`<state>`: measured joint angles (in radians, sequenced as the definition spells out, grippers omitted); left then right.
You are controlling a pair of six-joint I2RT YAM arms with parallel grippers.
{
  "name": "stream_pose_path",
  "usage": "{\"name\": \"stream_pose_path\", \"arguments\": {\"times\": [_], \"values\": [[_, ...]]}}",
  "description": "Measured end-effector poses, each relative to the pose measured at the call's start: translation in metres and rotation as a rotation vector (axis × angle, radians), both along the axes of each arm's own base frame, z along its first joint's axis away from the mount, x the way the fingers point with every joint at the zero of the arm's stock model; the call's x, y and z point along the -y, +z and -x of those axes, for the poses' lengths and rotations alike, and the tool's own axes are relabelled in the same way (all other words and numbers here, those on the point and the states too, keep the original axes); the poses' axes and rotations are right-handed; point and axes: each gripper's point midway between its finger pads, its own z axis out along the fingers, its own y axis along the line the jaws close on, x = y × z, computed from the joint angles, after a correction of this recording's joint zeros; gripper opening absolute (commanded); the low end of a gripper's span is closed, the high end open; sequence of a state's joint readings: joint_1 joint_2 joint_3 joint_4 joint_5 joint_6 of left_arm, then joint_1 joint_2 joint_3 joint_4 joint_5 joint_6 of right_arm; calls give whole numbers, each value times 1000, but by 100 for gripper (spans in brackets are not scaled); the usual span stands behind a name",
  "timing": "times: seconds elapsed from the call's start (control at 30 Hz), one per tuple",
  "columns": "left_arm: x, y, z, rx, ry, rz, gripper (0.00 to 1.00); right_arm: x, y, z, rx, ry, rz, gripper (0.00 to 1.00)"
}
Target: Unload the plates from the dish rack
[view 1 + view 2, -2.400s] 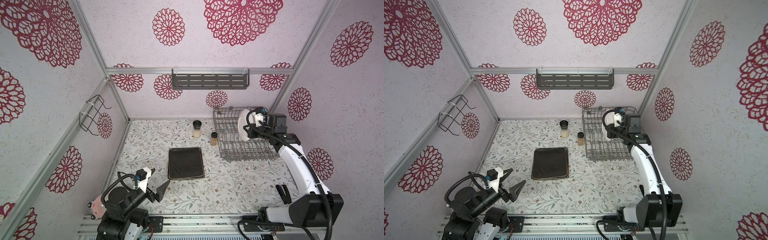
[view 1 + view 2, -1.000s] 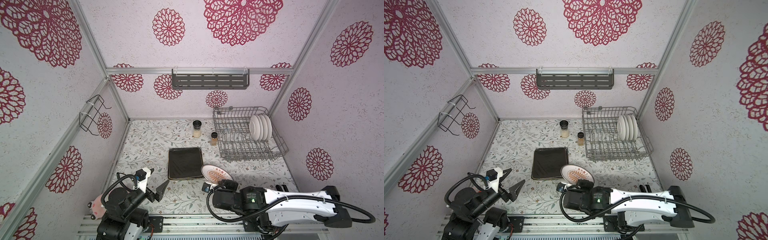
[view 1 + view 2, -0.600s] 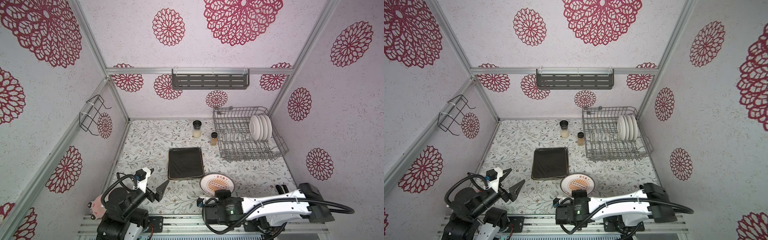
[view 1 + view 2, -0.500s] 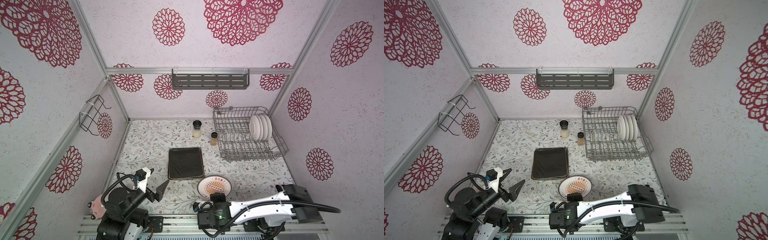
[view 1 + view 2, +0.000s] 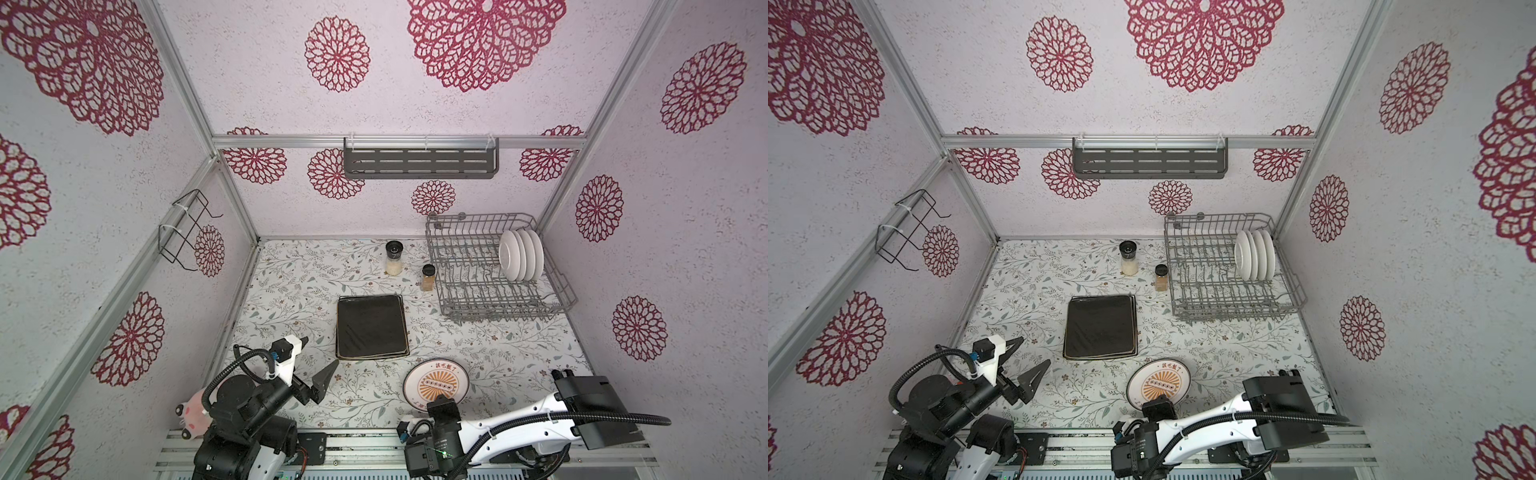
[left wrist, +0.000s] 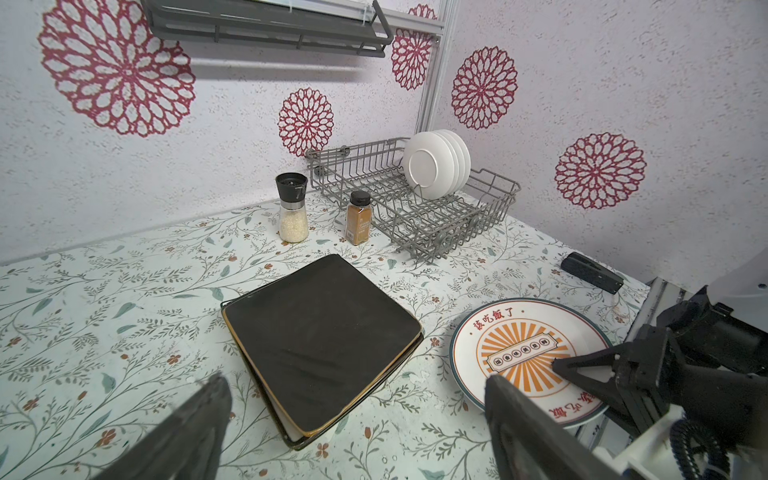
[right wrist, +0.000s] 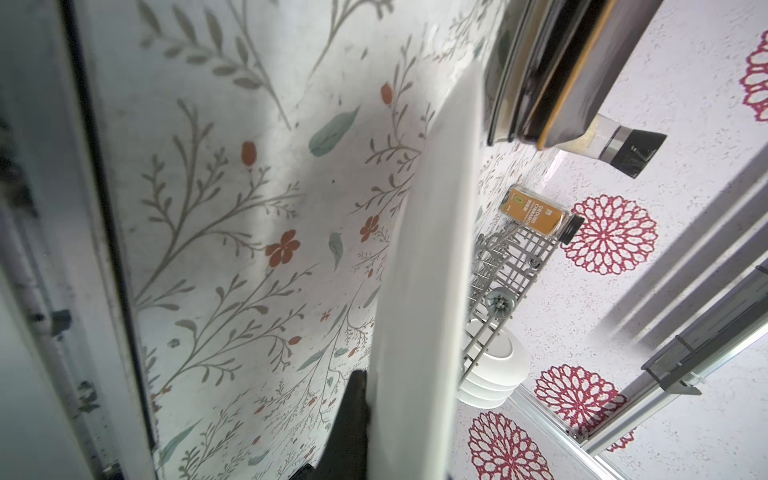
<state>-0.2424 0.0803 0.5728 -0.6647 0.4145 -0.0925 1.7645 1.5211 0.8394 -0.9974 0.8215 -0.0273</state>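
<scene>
Right end effector (image 5: 441, 406) clamped on near rim of sunburst plate (image 5: 435, 380), low over worktop (image 5: 291, 282); contact unclear. Left end effector (image 5: 319, 354) wide, empty. White plates (image 5: 521, 255) upright in dish rack (image 5: 559, 289). Risk: tilted release slaps rim down, skids into black square plates (image 5: 371, 326).

Bare tabletop (image 5: 291, 299) left of plate stack (image 5: 371, 328); spice jars (image 5: 394, 258) just beside dish rack (image 5: 465, 270).

Table (image 5: 299, 291), rack (image 5: 490, 309), jars (image 5: 394, 257), seemingly stacked plates (image 5: 371, 328)
</scene>
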Motion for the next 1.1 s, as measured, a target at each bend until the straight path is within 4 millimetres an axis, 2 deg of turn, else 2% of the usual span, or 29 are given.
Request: {"name": "stream_pose_path", "arguments": {"times": [0.1,0.2,0.43,0.53,0.73,1.1], "values": [[0,0,0,0,0,0,97,13,-13,-1,-23,7,33,0],[0,0,0,0,0,0,97,14,-14,-4,-29,0,15,2],[0,0,0,0,0,0,97,11,-15,-4,-61,-4,-17,17],[0,0,0,0,0,0,97,14,-23,2,-111,-2,0,24],[0,0,0,0,-1,1,97,20,-32,8,-171,0,34,34],[1,-3,-1,-7,-4,-1,97,23,-36,10,-208,-13,47,49]]}}
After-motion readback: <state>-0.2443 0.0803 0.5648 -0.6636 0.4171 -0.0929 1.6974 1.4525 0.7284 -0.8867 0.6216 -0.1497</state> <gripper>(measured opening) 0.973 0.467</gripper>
